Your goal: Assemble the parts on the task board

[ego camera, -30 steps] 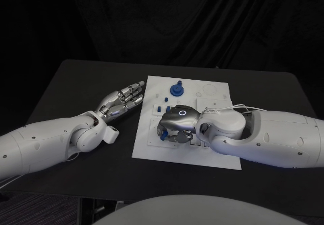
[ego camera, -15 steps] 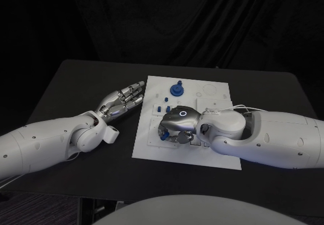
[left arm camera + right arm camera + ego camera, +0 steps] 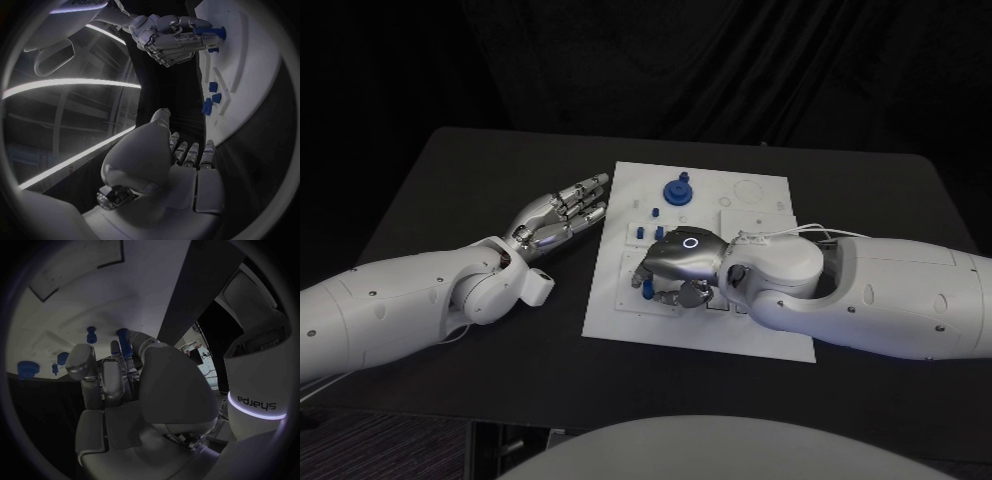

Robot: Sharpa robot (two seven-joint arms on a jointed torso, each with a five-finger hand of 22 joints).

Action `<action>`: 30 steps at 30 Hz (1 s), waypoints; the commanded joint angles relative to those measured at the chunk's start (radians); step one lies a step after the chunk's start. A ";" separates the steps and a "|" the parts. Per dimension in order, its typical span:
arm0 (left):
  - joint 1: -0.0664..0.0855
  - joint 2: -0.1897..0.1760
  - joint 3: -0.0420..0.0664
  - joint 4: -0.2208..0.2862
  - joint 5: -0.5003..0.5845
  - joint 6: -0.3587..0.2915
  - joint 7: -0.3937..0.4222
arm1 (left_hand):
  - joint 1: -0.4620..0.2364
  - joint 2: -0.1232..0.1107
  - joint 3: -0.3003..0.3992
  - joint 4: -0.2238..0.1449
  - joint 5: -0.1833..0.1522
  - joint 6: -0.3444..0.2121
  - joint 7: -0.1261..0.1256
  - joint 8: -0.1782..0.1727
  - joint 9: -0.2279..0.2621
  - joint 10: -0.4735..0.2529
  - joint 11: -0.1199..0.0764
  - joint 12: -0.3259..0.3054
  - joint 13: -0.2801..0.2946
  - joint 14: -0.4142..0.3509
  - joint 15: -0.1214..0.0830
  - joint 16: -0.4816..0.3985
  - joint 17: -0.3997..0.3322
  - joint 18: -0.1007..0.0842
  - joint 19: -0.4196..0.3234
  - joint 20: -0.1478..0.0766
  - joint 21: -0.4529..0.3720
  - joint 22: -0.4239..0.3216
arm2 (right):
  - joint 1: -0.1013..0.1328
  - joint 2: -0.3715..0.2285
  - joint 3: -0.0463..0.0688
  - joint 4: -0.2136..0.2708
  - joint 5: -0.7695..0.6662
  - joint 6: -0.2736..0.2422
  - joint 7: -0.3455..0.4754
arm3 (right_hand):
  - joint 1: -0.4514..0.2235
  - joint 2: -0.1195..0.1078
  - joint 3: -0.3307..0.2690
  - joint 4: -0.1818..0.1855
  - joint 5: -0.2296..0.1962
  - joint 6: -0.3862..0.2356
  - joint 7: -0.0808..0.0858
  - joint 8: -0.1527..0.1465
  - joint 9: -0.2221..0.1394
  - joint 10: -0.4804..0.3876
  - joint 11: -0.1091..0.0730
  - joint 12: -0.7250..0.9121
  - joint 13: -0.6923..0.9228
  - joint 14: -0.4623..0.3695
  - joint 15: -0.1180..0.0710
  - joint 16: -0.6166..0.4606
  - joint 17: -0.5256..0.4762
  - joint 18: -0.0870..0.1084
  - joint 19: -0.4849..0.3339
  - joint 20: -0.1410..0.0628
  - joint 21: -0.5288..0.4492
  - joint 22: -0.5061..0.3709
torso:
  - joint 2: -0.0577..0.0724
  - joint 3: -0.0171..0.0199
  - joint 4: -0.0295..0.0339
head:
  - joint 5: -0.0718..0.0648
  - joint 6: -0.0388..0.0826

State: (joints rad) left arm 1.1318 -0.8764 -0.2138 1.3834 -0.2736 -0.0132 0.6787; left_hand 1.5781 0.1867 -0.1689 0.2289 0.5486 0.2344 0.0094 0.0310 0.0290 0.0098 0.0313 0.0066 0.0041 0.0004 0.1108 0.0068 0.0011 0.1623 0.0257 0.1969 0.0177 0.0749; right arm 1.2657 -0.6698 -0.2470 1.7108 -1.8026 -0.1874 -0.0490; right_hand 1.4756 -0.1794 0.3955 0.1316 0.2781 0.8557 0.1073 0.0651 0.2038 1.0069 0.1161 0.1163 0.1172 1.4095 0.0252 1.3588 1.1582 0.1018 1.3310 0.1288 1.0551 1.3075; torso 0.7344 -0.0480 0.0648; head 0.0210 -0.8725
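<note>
The white task board lies in the middle of the black table. My right hand hovers low over its middle, fingers curled around a blue peg. The left wrist view shows that peg pinched in the fingers, its end at the board. In the right wrist view the peg stands between the fingers of my right hand. My left hand hovers open and empty over the table beside the board's left edge, fingers stretched out. A wide, round blue part lies at the board's far side.
Small blue parts stand in the board just beyond my right hand, and the left wrist view shows them too. My big white right forearm covers the board's right side. Bare black table surrounds the board.
My right hand has come down a little over the board, and the blue peg in it has stayed in about the same place. The left hand has not moved.
</note>
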 commanded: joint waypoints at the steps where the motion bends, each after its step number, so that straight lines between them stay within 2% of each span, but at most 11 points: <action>1: -0.002 0.002 0.001 0.000 -0.002 0.013 0.094 | 0.008 0.003 0.005 0.000 0.006 -0.002 0.008 0.000 0.002 -0.001 -0.007 -0.004 -0.002 0.000 0.006 -0.007 -0.001 -0.004 0.000 0.007 0.000 0.000 | -0.003 0.000 0.000 0.000 -0.006 -0.002 0.003 | -0.017 -0.002 -0.014 0.005 0.004 -0.044 -0.024 -0.003 -0.013 -0.052 0.008 -0.023 -0.008 -0.003 0.004 -0.006 -0.006 0.002 -0.008 0.004 -0.009 0.125 | 0.000 -0.0005 -0.0004 | 0.000 0.000; 3: -0.002 0.003 0.001 -0.001 -0.002 0.013 0.094 | 0.008 0.004 0.005 0.000 0.006 -0.003 0.010 0.000 0.002 -0.001 -0.007 -0.004 -0.002 0.000 0.006 -0.007 -0.001 -0.004 0.000 0.008 0.000 0.000 | -0.003 0.000 0.000 0.000 -0.006 -0.008 0.007 | -0.024 -0.002 -0.029 0.007 0.004 -0.068 -0.032 -0.002 -0.021 -0.075 0.011 -0.030 -0.011 -0.006 0.003 -0.008 -0.009 0.003 -0.011 0.004 -0.015 0.123 | 0.000 -0.0005 -0.0002 | 0.000 0.000; 5: -0.002 0.003 0.001 -0.002 -0.002 0.013 0.094 | 0.008 0.004 0.005 0.000 0.006 -0.003 0.010 0.000 0.002 -0.001 -0.007 -0.004 -0.002 0.000 0.006 -0.007 -0.001 -0.004 0.000 0.008 0.000 0.000 | -0.003 -0.001 0.000 0.000 -0.006 -0.016 0.011 | -0.032 0.001 -0.058 0.014 0.005 -0.119 -0.053 -0.002 -0.038 -0.101 0.015 -0.033 -0.013 -0.009 0.004 -0.010 -0.012 0.004 -0.014 0.005 -0.022 0.122 | 0.000 -0.0006 0.0003 | 0.000 0.000; 13: -0.004 0.004 0.001 -0.004 -0.002 0.015 0.094 | 0.008 0.004 0.005 0.000 0.006 -0.003 0.010 0.000 0.002 -0.001 -0.007 -0.004 -0.002 0.000 0.006 -0.007 -0.001 -0.004 0.000 0.008 0.000 0.000 | -0.003 -0.007 0.000 0.000 0.000 -0.042 0.020 | -0.032 0.005 -0.079 0.019 0.005 -0.130 -0.057 0.001 -0.046 -0.111 0.016 -0.028 -0.012 -0.012 0.004 -0.013 -0.017 0.006 -0.016 0.006 -0.029 0.120 | 0.000 -0.0001 0.0002 | 0.001 0.000; 21: -0.005 -0.003 0.001 0.001 -0.002 0.010 0.099 | 0.008 0.004 0.006 -0.001 0.006 -0.003 0.011 0.000 0.002 -0.001 -0.007 -0.004 -0.002 0.000 0.006 -0.007 -0.001 -0.004 -0.001 0.008 0.000 0.000 | 0.006 -0.070 0.003 0.036 0.095 -0.147 0.049 | -0.021 0.010 -0.115 0.034 0.007 -0.125 -0.053 0.008 -0.054 -0.158 0.017 -0.026 -0.015 -0.021 0.000 -0.020 -0.029 0.010 -0.028 0.003 -0.057 0.115 | 0.000 -0.0003 -0.0005 | 0.002 0.000; 24: -0.006 -0.008 0.001 0.007 -0.002 -0.004 0.111 | 0.008 0.004 0.006 -0.002 0.006 0.000 0.011 0.000 0.002 -0.001 -0.007 -0.004 -0.001 0.000 0.006 -0.007 -0.001 -0.004 -0.001 0.008 0.000 0.000 | 0.027 -0.127 0.004 0.071 0.195 -0.202 0.071 | -0.014 0.021 -0.131 0.055 0.007 -0.102 -0.011 0.020 -0.057 -0.131 0.011 0.026 0.001 -0.014 0.000 -0.010 -0.014 0.008 -0.023 0.002 -0.051 0.117 | 0.000 -0.0003 -0.0001 | 0.005 0.000; 25: -0.006 -0.009 0.001 0.009 -0.002 -0.010 0.115 | 0.008 0.004 0.007 -0.002 0.006 0.001 0.011 0.000 0.002 0.000 -0.007 -0.004 -0.001 0.000 0.006 -0.007 -0.001 -0.004 -0.001 0.008 0.000 -0.001 | 0.033 -0.142 0.005 0.079 0.220 -0.214 0.077 | -0.013 0.023 -0.131 0.057 0.007 -0.100 -0.008 0.020 -0.058 -0.125 0.011 0.036 0.004 -0.012 0.001 -0.008 -0.011 0.008 -0.022 0.002 -0.049 0.118 | 0.000 -0.0004 0.0002 | 0.005 0.000; 27: -0.006 -0.014 0.001 0.017 -0.002 -0.035 0.131 | 0.004 0.000 0.006 -0.003 0.007 0.018 0.013 0.003 0.004 0.005 0.000 -0.003 0.000 0.000 -0.032 -0.007 -0.001 0.008 -0.005 -0.015 -0.003 -0.010 | 0.060 -0.202 0.005 0.111 0.324 -0.261 0.104 | -0.013 0.025 -0.133 0.065 0.007 -0.094 0.006 0.022 -0.061 -0.088 0.003 0.086 0.025 -0.007 0.005 -0.001 -0.001 0.005 -0.016 0.004 -0.038 0.121 | 0.000 -0.0001 0.0001 | 0.004 0.000; 28: -0.006 -0.016 0.001 0.019 -0.002 -0.044 0.137 | -0.004 -0.005 0.001 0.005 0.007 0.039 0.019 0.005 0.006 0.010 0.002 -0.002 0.001 0.000 -0.073 -0.007 -0.001 0.018 -0.006 -0.045 -0.004 -0.013 | 0.071 -0.225 0.005 0.122 0.362 -0.279 0.115 | -0.019 0.027 -0.136 0.074 0.005 -0.088 0.034 0.024 -0.062 -0.023 -0.004 0.142 0.051 -0.002 0.011 0.007 0.010 0.002 -0.009 0.008 -0.026 0.124 | 0.000 0.0002 -0.0002 | 0.004 0.000; 29: -0.006 -0.017 0.001 0.021 -0.002 -0.054 0.143 | -0.007 -0.006 -0.001 0.010 0.007 0.046 0.017 0.006 0.006 0.012 -0.003 -0.001 0.001 0.000 -0.084 -0.007 -0.001 0.019 -0.007 -0.055 -0.004 -0.014 | 0.084 -0.253 0.005 0.134 0.406 -0.300 0.127 | -0.014 0.027 -0.136 0.077 0.006 -0.076 0.051 0.029 -0.063 -0.012 -0.011 0.187 0.077 0.002 0.005 0.012 0.016 0.002 -0.004 0.006 -0.016 0.127 | 0.001 0.0006 -0.0011 | 0.004 0.000; 30: -0.006 -0.018 0.001 0.022 -0.002 -0.061 0.148 | -0.007 -0.006 -0.001 0.010 0.007 0.047 0.017 0.006 0.006 0.012 -0.004 -0.001 0.001 0.000 -0.085 -0.007 -0.001 0.019 -0.007 -0.056 -0.004 -0.014 | 0.094 -0.275 0.005 0.143 0.439 -0.316 0.136 | -0.011 0.025 -0.136 0.080 0.006 -0.070 0.056 0.031 -0.064 -0.014 -0.014 0.218 0.097 0.003 -0.003 0.014 0.019 0.001 -0.002 0.004 -0.012 0.127 | 0.000 0.0005 -0.0016 | 0.004 0.000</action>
State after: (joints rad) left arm 1.1278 -0.8945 -0.2139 1.4010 -0.2737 -0.0316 0.6788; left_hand 1.5778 0.1864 -0.1695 0.2350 0.5486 0.2762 0.0259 0.0310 0.0341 0.0185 0.0293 0.0066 0.0041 -0.0002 0.0335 0.0068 0.0013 0.1623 0.0187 0.1458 0.0177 0.0618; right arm 1.3506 -0.9281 -0.2422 1.8387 -1.5583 -0.3786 0.0267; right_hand 1.4605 -0.1600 0.2607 0.2056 0.2822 0.7817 0.1534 0.0928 0.1406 0.9838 0.1061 0.3043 0.1962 1.4073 0.0296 1.3674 1.1734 0.1018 1.3227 0.1338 1.0377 1.3073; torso 0.7344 -0.0481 0.0645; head 0.0255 -0.8725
